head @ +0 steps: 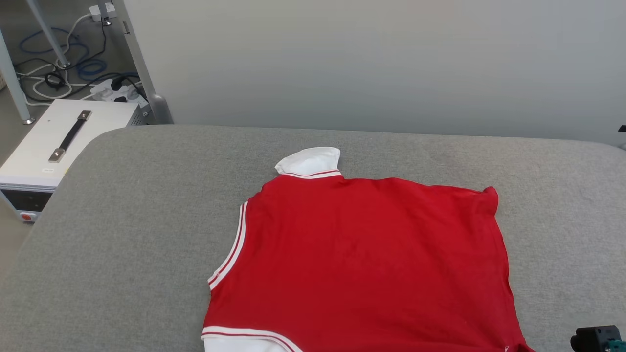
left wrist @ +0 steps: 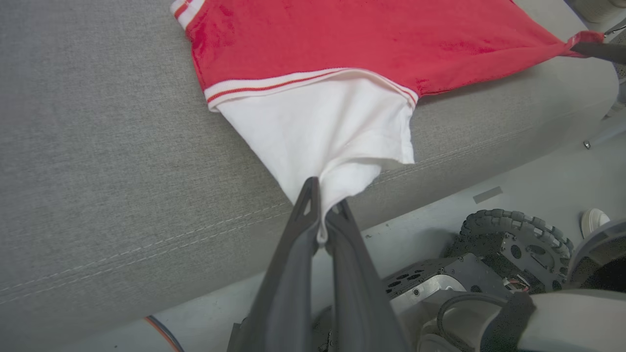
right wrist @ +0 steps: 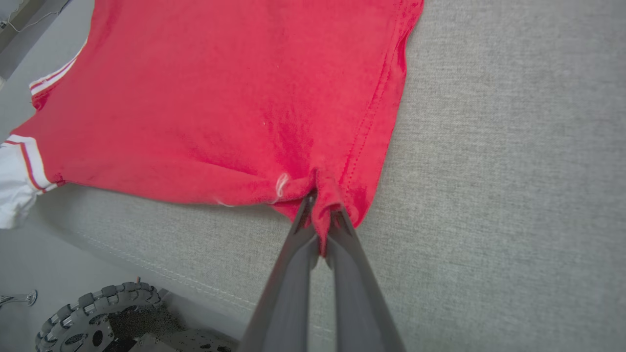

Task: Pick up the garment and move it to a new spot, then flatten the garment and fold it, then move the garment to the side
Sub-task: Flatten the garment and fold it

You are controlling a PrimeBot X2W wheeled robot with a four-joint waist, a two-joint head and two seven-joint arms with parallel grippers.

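Bench (head: 122,220): grey, fabric-covered, with rounded far corners. Its near edge, marked by a stitched seam, lies just in front of both tools. Bare cloth runs wide on the left, in a band along the far edge and in a strip on the right.
Garment (head: 362,259): spread almost flat across the bench's middle and near part, neck end to the left and hem to the right, sleeves far and near. The step in hand looks like flattening, with the near side drawn taut toward the robot.
Next move: likely the fold. Both held points would be lifted together and carried over to the far side, rising evenly so the thin fabric does not bunch.
White box (head: 58,142): on the floor beyond the bench's left corner, with cables (head: 73,73) behind it, well clear of any fold path.
Near sleeve (left wrist: 332,132): white, pulled to a point that hangs just past the bench's near edge.
Far sleeve (head: 313,160): white, lying close to the far edge with little room beyond it.
Far hem corner (head: 489,193): slightly rumpled and may need smoothing.
Left tool (left wrist: 325,200): closed tight on the tip of the near sleeve, over the gap between the bench and the robot's base (left wrist: 513,244).
Right tool (right wrist: 320,203): clamped on the near hem corner, a pinch of red fabric between its fingers, just inside the seam.
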